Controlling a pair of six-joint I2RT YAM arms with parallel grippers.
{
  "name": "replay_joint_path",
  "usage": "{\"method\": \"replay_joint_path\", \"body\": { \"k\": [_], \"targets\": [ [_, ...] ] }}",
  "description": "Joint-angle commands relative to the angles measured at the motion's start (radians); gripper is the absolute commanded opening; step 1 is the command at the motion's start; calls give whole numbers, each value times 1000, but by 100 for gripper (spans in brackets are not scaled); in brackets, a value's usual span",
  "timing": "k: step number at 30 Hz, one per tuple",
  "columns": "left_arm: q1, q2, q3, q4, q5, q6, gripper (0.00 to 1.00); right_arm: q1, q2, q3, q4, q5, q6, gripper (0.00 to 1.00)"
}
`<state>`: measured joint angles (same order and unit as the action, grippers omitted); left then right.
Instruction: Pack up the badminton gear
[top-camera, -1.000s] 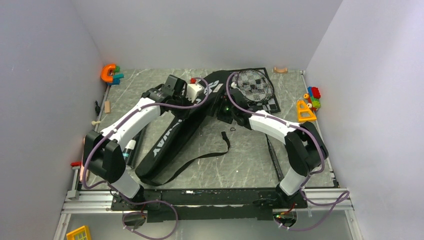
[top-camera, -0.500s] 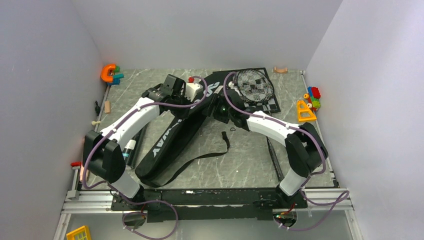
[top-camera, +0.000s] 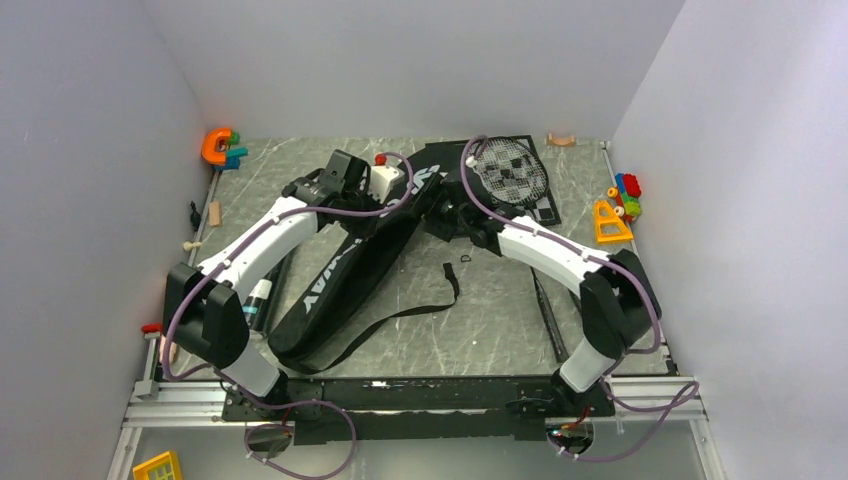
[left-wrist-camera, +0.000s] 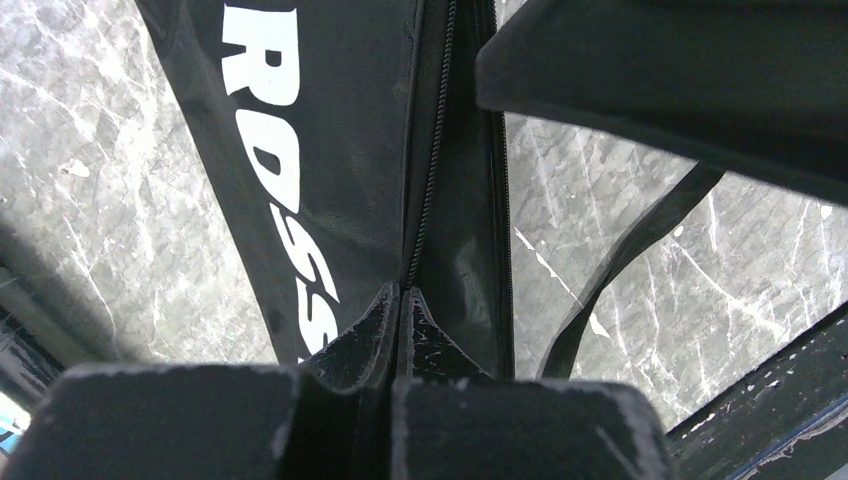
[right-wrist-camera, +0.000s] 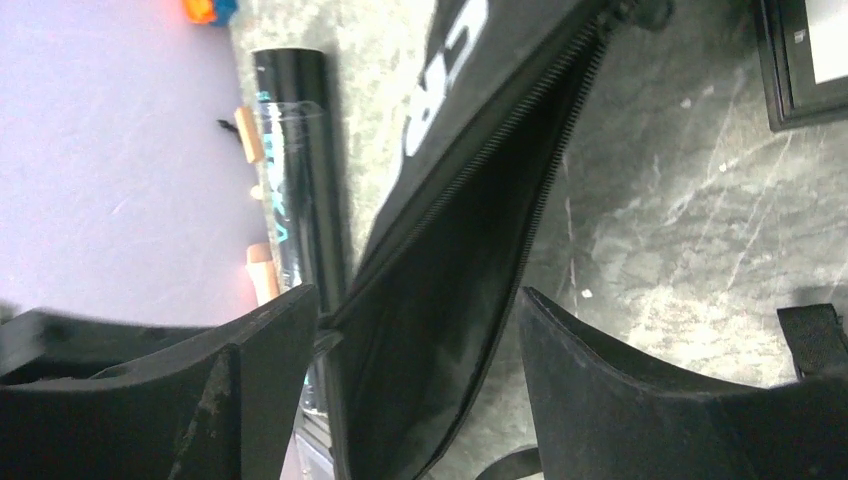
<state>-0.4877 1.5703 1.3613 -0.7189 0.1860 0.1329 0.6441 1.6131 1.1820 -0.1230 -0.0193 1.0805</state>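
Black racket bag (top-camera: 345, 275) pinched at its zip

We are seeing the racket bag lying diagonally on the marble table (top-camera: 500, 320); the left gripper (left-wrist-camera: 400, 300) is clamping its zip seam, fully closed; the right gripper (right-wrist-camera: 412, 300) is gaping wide astride the unzipped mouth.

— A lab?
— Looks like a robot test cell: plain white walls (top-camera: 400, 70) boxing in a marbled surface (top-camera: 500, 320), aluminium rail (top-camera: 180, 408) along the near edge, purple cables (top-camera: 350, 435) trailing from bolted arm bases (top-camera: 250, 375).
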Motion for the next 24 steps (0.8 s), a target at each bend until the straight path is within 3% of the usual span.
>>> {"method": "replay_joint_path", "body": {
  "k": [1,12,24],
  "targets": [
    [1,-64,-18,43,1,-27,0,-1,55,39,-3,-32,90,75],
    [0,-89,-68,61,23,-28,0,-11,136,77,30,-64,166,72],
    [1,-91,-82,77,6,-19,0,-28,46,45,-38,-78,164,74]
  ]
}}
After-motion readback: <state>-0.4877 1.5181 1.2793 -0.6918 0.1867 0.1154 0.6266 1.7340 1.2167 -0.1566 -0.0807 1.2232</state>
